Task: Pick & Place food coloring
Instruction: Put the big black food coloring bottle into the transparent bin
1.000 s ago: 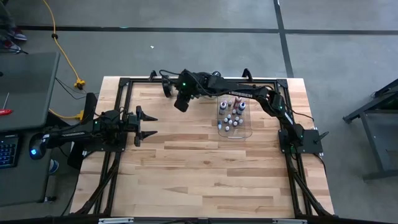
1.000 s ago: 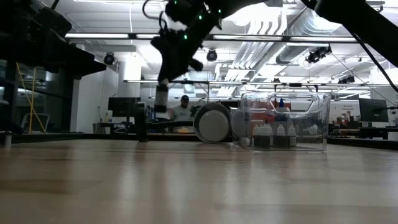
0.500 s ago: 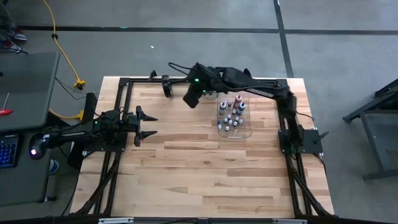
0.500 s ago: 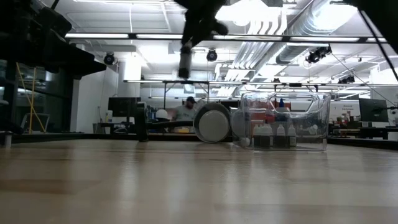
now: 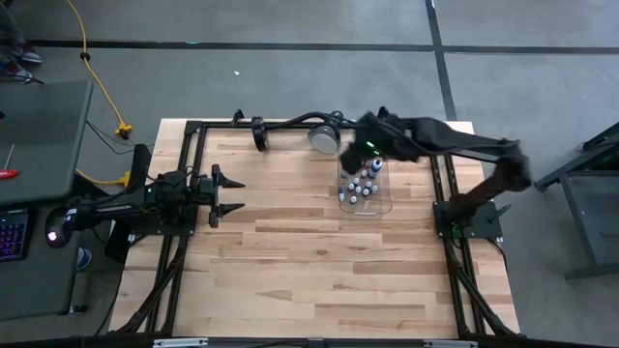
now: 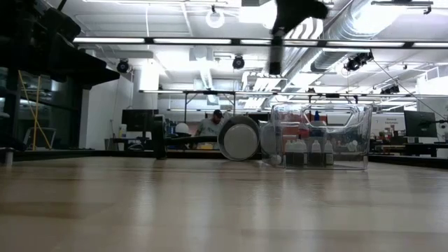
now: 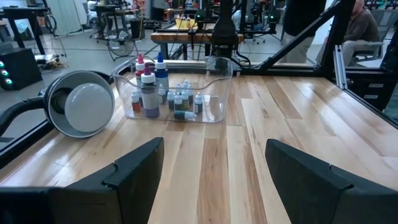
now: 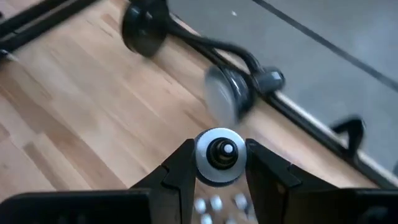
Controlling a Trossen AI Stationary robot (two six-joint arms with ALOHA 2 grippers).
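Above the clear plastic tray [image 5: 365,205] at the table's far right side, our right gripper [image 8: 221,163] hangs in the air with its fingers clamped on one black-capped food coloring bottle [image 8: 219,156]. Other food coloring bottles [image 7: 166,99] stand inside that tray, beside a round silver lamp head [image 7: 83,111]. Our left gripper [image 5: 228,194] waits wide open and empty over the table's left side.
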